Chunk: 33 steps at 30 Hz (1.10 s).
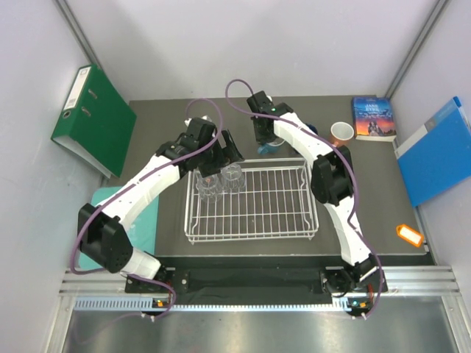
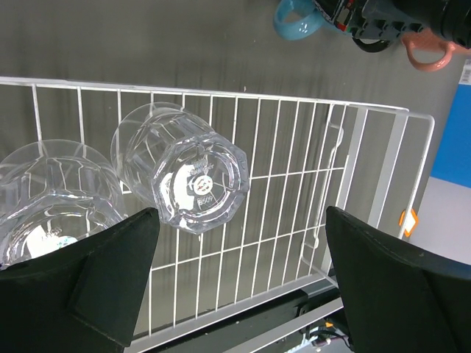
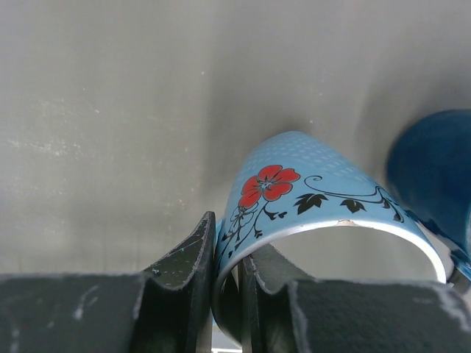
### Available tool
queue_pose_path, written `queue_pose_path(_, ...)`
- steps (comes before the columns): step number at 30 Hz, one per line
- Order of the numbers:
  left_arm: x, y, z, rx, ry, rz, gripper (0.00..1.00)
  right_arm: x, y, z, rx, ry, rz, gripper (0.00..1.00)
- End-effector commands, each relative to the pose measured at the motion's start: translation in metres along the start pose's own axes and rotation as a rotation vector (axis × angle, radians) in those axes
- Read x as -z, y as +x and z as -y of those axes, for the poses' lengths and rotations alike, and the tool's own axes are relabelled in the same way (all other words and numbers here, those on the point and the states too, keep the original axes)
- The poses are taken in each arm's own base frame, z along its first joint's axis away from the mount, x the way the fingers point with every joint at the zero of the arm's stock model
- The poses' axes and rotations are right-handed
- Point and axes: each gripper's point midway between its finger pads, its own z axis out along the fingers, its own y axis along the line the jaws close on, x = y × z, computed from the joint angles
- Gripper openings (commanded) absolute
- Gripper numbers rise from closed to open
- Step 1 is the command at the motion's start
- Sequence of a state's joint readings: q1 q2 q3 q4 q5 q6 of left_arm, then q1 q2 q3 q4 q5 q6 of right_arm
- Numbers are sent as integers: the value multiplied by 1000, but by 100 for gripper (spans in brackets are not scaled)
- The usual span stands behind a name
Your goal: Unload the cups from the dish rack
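Light blue mug (image 3: 309,191) rim pinched by right gripper (image 3: 228,250), arm reaching beyond dish rack (image 2: 368,147) | left gripper (image 2: 241,220) spread wide, wrist angled down over racked glass tumblers (image 2: 184,176)

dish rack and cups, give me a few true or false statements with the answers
1. Two clear glass tumblers stand in the dish rack. True.
2. The left claw is clamped on a tumbler. False: its fingers are wide apart over the tumblers and hold nothing.
3. The right claw pinches the wall of the light blue mug, one finger inside and one outside. True.
4. The salmon-pink mug sits in the rack. False: it stands on the table beyond the rack, beside the book.
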<state>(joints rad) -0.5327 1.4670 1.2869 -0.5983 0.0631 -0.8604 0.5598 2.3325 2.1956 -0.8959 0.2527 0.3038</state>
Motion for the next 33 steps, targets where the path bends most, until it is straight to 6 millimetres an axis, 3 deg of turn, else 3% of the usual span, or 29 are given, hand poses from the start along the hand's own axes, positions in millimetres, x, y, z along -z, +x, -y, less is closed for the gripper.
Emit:
queue_pose_path(1,6,-7,12,-27,33,12,99,14,-31,-2,-47,-32,78,0)
queue_pose_path(6,4,-4,11,-29,31,-2,99,2,-17,1,-44,-30,37,1)
queue_pose_path(10,3,-4,10,-32,27,-2,99,-1,-13,2,-44,-31,22,18)
queue_pose_path(15,1,-3,10,-29,27,-9,99,-3,-11,4,-45,-30,17,26)
queue_pose_path(18,0,-3,10,-26,27,-9,99,-4,-10,6,-47,-28,12,36)
queue_pose_path(19,0,-4,10,-26,23,-7,99,-3,-11,5,-46,-29,16,45)
queue_pose_path(23,1,-8,12,-28,28,13,99,5,-19,6,-58,-42,54,57)
queue_pose_path(29,6,-17,15,-35,32,50,99,53,-60,7,-101,-84,207,69)
queue_pose_path(33,14,-27,18,-53,42,108,99,114,-92,22,-150,-76,337,75)
